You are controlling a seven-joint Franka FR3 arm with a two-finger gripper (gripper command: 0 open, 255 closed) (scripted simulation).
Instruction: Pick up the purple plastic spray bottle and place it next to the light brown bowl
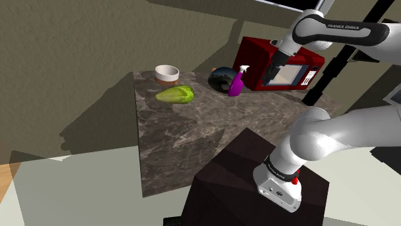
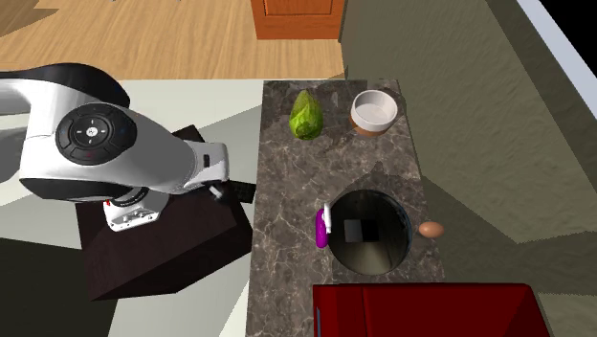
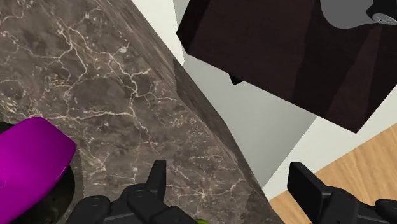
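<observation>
My gripper (image 3: 229, 175) is open, holding nothing. The purple spray bottle (image 1: 236, 83) stands just beside a dark round vessel (image 1: 220, 78); if I come off-centre, a finger may tip it over.

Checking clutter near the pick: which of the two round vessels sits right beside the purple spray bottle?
The black vessel, by the red microwave, next to the spray bottle. The pale bowl stands apart, beside the green vegetable.

Green lettuce (image 2: 306, 116), egg (image 2: 431, 229), dark pot (image 2: 379, 255), red microwave (image 2: 421, 311) on marble counter (image 2: 285, 225).
</observation>
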